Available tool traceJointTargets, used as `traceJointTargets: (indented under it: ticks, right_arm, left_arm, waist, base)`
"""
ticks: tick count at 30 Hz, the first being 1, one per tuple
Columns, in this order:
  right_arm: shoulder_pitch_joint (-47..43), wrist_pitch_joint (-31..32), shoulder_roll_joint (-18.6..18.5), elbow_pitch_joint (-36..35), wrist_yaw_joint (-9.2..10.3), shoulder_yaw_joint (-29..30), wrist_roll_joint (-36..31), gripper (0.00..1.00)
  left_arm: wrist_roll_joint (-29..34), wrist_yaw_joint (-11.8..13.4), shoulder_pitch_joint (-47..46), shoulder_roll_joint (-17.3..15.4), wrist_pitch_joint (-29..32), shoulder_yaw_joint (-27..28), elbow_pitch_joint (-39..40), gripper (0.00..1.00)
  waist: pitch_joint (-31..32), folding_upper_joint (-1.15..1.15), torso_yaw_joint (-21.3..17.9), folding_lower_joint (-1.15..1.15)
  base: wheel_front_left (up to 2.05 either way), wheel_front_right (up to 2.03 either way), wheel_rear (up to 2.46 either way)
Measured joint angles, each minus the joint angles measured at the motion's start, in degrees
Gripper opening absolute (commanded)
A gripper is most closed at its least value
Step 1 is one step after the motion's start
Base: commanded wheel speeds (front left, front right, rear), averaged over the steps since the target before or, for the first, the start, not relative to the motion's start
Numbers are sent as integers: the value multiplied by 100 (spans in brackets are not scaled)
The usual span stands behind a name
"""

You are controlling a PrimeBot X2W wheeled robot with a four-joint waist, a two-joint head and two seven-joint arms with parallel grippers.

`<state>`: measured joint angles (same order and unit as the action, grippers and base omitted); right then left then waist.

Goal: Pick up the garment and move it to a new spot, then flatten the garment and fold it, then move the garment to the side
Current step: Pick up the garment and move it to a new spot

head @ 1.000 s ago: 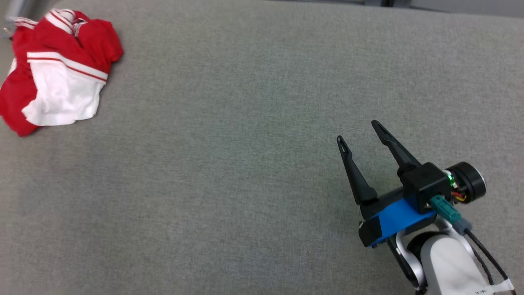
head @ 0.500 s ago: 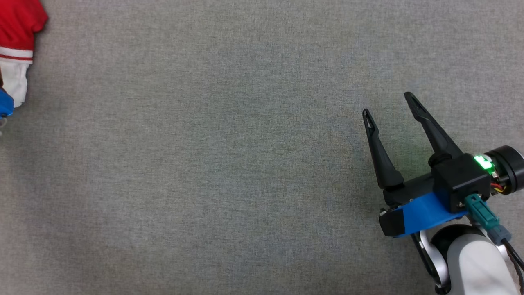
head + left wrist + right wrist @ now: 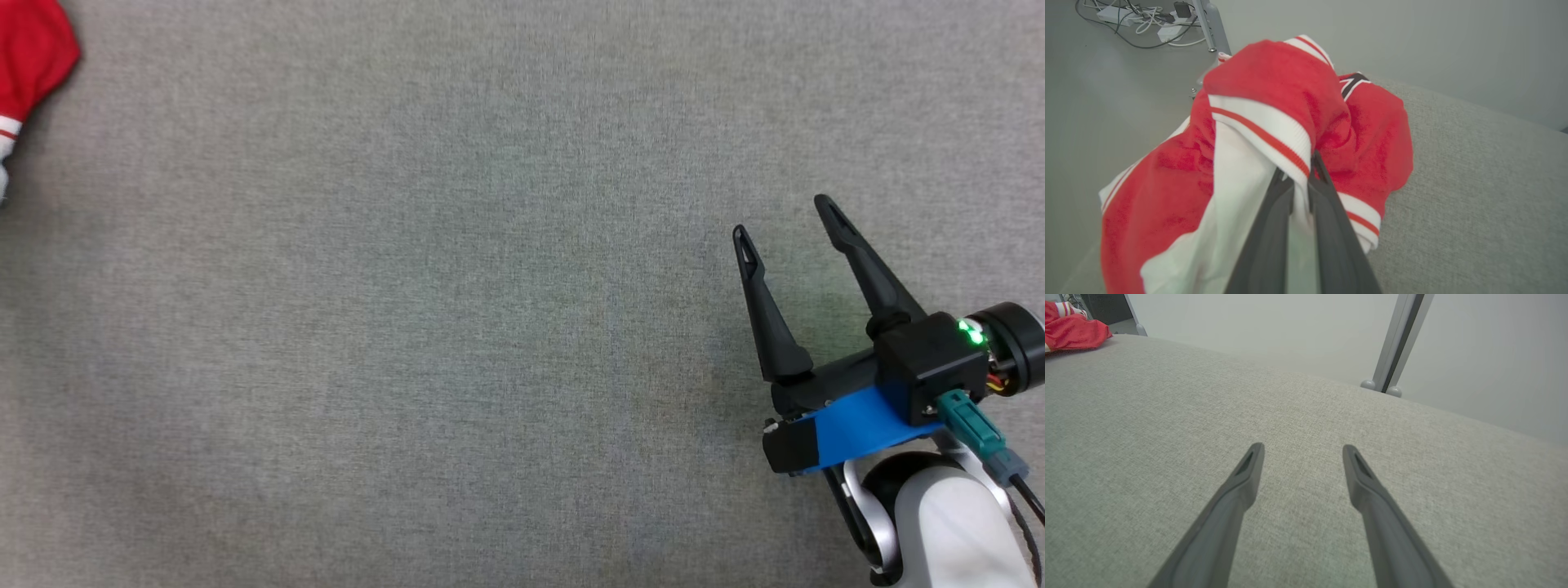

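Note:
The garment (image 3: 1274,77), red with white panels and red-striped white bands, lies bunched at the far left edge of the grey surface. In the left wrist view my left gripper (image 3: 1297,167) is shut on a white fold of it, with the fingertips tucked under a striped band. A red corner of the garment (image 3: 33,57) reaches into the top left of the head view, and the garment (image 3: 1073,328) is small at the far upper left of the right wrist view. My right gripper (image 3: 783,217) hovers open over bare surface at the lower right, far from the garment, as does the right gripper (image 3: 1303,447) in its own view.
A wide grey fabric-covered surface (image 3: 457,327) spreads between the garment and the right gripper. Beyond its left edge are the floor, a metal leg (image 3: 1210,24) and cables with power strips (image 3: 1139,16). A metal post (image 3: 1392,347) stands behind the far edge.
The head camera has shifted, so the garment slid from upper left to the corner of that view. My left gripper has shut on the garment. The right gripper stays open.

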<state>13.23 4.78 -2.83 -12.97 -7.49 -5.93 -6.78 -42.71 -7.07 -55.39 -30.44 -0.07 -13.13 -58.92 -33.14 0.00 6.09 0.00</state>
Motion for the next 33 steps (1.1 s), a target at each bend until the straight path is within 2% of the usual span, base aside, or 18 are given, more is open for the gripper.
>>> traceJointTargets:
  ticks: [8,17,24,28,33]
  right_arm:
    - [0,-308,0,554,0,62,331,100]
    - [-289,-684,-1,1360,0,248,745,100]
    - [-558,-932,-4,1803,0,382,1014,100]
    - [-623,-1037,-3,1941,0,435,1140,100]
    - [-634,-1143,-3,2052,0,526,1200,100]
  left_arm:
    - [255,-13,-270,-479,-479,-312,259,0]
    - [527,-15,-478,-703,-302,-1149,1582,0]
    - [521,18,-568,-423,256,-1503,3038,0]
    - [280,255,-555,-124,636,-1536,3838,0]
    - [-59,768,-242,389,1073,-1590,4642,0]
  waist:
    - [639,0,34,0]
    - [1638,0,-79,-1]
    - [2390,0,-370,-2]
    - [2676,0,-582,-2]
    - [2788,0,-785,-2]
  base:
    - [0,0,0]
    - [0,0,0]
    - [0,0,0]
    - [0,0,0]
    - [0,0,0]
